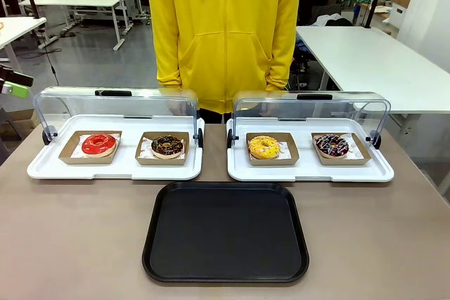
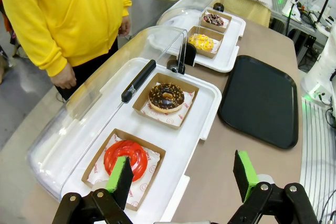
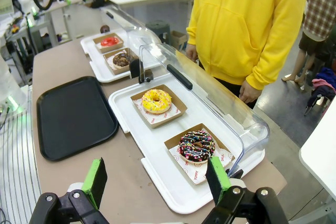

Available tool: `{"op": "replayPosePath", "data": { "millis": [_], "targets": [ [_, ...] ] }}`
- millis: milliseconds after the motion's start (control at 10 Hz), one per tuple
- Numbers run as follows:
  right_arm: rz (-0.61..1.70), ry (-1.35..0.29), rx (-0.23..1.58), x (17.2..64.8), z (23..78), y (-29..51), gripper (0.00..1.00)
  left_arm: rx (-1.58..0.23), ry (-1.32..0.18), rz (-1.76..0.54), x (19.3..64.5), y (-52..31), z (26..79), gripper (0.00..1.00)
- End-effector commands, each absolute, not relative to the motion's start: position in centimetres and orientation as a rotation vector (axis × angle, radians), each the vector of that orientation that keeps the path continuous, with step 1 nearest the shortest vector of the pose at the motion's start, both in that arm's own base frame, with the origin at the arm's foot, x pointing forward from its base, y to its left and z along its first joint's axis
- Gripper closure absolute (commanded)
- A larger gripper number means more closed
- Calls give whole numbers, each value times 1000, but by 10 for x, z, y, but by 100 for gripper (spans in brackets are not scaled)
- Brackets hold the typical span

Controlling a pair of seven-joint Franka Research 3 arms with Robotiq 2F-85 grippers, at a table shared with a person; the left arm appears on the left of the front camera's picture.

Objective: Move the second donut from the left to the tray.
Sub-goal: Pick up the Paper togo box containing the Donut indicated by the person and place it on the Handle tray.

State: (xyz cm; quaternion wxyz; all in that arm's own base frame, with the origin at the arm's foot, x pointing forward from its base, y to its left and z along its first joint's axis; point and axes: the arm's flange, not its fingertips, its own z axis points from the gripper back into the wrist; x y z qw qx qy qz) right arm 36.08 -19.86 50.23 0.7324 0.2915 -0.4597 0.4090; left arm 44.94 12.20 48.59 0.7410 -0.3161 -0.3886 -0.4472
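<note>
The chocolate-glazed donut with light specks (image 1: pixel 167 146) sits in its brown cardboard holder on the left white tray (image 1: pixel 112 168), second from the left; it also shows as the chocolate donut (image 2: pixel 166 97) and, far off, as the dark donut (image 3: pixel 122 59). The black tray (image 1: pixel 226 232) lies bare at the table's front middle, seen too as the black tray (image 2: pixel 261 99) and the black tray (image 3: pixel 73 115). My left gripper (image 2: pixel 182 174) stands open off to the left of the left tray. My right gripper (image 3: pixel 156 179) stands open off to the right of the right tray.
A red-glazed donut (image 1: pixel 98 145) sits left of the chocolate one. The right white tray (image 1: pixel 309 170) holds a yellow donut (image 1: pixel 264 147) and a sprinkled dark donut (image 1: pixel 332 145). Both clear lids (image 1: pixel 116 107) stand raised behind. A person in a yellow hoodie (image 1: pixel 225 33) stands at the far side.
</note>
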Motion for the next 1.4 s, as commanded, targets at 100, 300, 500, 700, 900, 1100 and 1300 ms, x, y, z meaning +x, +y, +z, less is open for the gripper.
{"op": "replayPosePath", "data": {
  "millis": [100,300,500,700,900,1100,1300],
  "targets": [
    [902,-1034,646,363,504,-199,0,-691,-843,-986,448,121,487,0],
    [902,-1034,646,363,504,-199,0,-691,-843,-986,448,121,487,0],
    [902,-1034,646,363,504,-199,0,-691,-843,-986,448,121,487,0],
    [902,-1034,646,363,504,-199,0,-691,-843,-986,448,121,487,0],
    [902,-1034,646,363,504,-199,0,-691,-843,-986,448,121,487,0],
    [902,-1034,646,363,504,-199,0,-691,-843,-986,448,121,487,0],
    [902,-1034,646,363,504,-199,0,-691,-843,-986,448,121,487,0]
  ]
}}
